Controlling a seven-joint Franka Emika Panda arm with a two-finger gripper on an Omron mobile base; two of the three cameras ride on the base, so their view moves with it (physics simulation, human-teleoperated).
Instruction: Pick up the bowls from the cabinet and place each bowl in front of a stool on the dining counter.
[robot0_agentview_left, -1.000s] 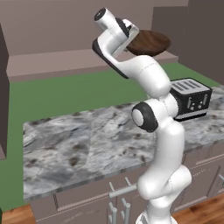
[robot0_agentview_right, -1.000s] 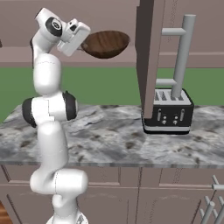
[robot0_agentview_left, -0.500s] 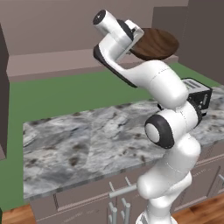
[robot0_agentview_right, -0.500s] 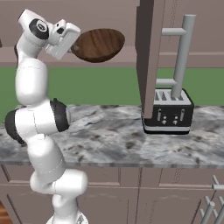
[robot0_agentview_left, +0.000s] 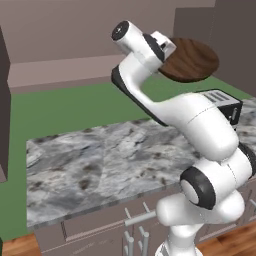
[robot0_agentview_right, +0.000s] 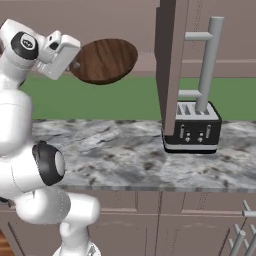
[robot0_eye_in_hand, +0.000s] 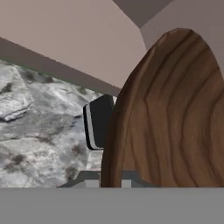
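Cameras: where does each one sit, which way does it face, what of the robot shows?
Left base view: behind-left, facing forward over the worktop; arm at right, gripper holding the bowl.
Right base view: behind-right; arm at left, same bowl, cabinet door, toaster.
Hand view: along the gripper at the bowl's rim.
All share bowl and toaster.

Grey-white marble worktop (robot0_agentview_right: 115, 155), black toaster (robot0_agentview_right: 192, 127) apparently standing near its end

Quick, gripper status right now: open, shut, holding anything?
Gripper: shut on the rim of a wooden bowl, held up above the marble worktop.
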